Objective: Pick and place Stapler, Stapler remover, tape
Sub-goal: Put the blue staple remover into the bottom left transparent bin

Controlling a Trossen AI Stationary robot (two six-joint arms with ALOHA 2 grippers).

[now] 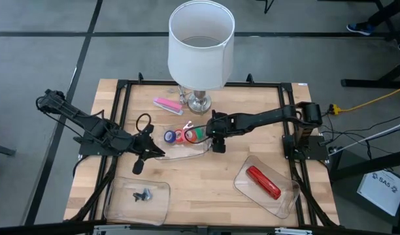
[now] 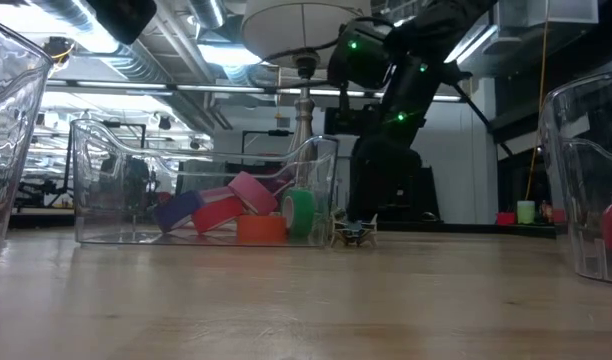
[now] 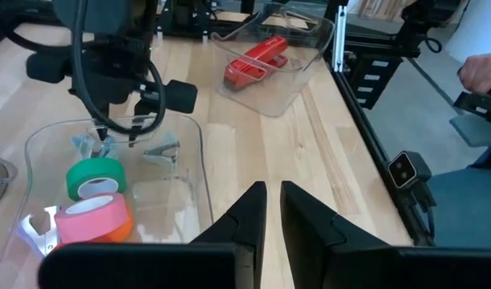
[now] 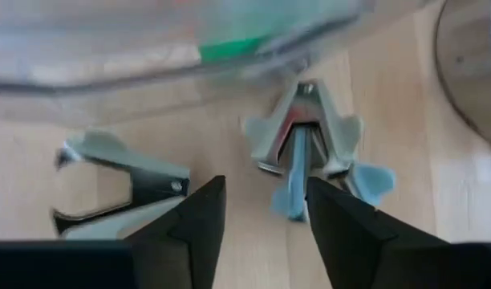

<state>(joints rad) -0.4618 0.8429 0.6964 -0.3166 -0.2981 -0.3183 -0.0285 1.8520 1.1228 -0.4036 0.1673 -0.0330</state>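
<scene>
Right gripper (image 4: 261, 209) jaws apart over a blue stapler remover (image 4: 314, 148) on the tabletop (image 1: 206, 179), second remover (image 4: 117, 185) beside it, tape rolls (image 2: 236, 212) in clear tray (image 2: 96, 180), partly blurred, left gripper (image 3: 272, 213) jaws nearly together, holding nothing, red stapler (image 1: 263, 182) in another tray (image 1: 242, 186).

We see a white-shaded lamp (image 1: 200, 42) standing at the far edge of the wooden table (image 1: 206, 179), its metal base (image 1: 199, 102) resting on the boards. A black metal frame (image 1: 288, 121) borders the table. A yellow cable (image 1: 373, 100) crosses the grey floor (image 1: 43, 59) to one side. Near the picture's corner we note a white box (image 1: 383, 189), and at the upper edge a blue shoe (image 1: 362, 28).
</scene>
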